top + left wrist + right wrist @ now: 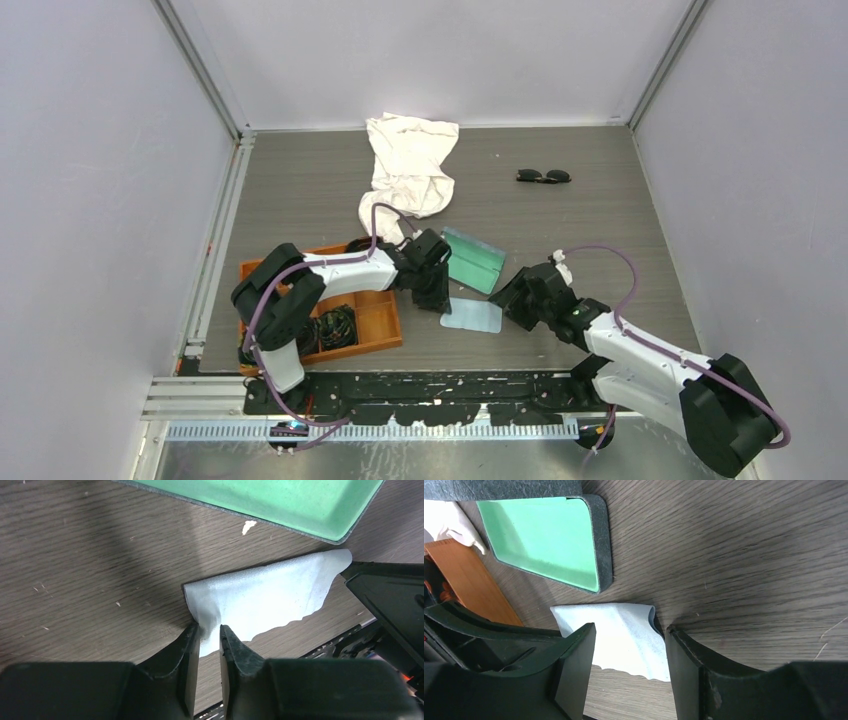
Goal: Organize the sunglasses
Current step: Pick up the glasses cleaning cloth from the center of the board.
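The sunglasses (543,176), black-framed with dark lenses, lie alone at the far right of the table, well away from both arms. A small light-blue cloth (472,316) lies flat near the front edge. My left gripper (437,300) is down at its left corner. In the left wrist view the cloth (270,592) bunches up between the tips of that gripper (209,628), whose jaws stand a narrow gap apart. My right gripper (507,300) stands open astride the cloth's right edge (619,620), which curls up against one finger (684,650).
An open grey-blue case with mint-green lining (473,260) lies just behind the blue cloth. A crumpled white cloth (410,165) is at the back centre. An orange tray (360,347) holding black coiled bundles sits at the front left, under the left arm.
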Available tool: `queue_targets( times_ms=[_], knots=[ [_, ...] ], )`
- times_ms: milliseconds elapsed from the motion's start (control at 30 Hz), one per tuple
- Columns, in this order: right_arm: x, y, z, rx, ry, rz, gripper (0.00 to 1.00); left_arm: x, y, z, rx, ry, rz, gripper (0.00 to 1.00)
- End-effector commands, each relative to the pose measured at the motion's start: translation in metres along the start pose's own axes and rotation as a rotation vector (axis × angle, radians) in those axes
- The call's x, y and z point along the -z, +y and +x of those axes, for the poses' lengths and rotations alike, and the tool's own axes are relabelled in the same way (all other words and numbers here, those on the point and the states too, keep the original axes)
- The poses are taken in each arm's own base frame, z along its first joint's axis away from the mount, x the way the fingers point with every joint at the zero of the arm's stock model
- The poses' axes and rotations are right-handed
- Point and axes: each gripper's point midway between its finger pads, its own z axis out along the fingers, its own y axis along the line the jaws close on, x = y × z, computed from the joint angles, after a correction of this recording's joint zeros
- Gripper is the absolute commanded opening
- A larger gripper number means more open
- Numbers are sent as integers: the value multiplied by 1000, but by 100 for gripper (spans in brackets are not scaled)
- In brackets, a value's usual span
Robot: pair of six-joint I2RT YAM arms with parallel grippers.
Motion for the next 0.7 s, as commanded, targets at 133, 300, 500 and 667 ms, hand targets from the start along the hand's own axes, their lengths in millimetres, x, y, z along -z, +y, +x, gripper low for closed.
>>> queue_targets(
  times_ms=[133, 300, 500, 667],
  knots=[
    [2, -35, 13, 85, 56, 127, 59, 23, -5, -17, -28, -111, -11, 39],
    [2, -33, 12, 92, 58, 129, 59, 21, 3, -15, -51, -114, -42, 49],
    [3, -31, 9, 100, 51, 129, 59, 9, 3, -4, -34, -68, -23, 42],
    [4, -30, 9, 99, 47, 129, 59, -1, 2, 5, -19, -34, -13, 37]
  ],
)
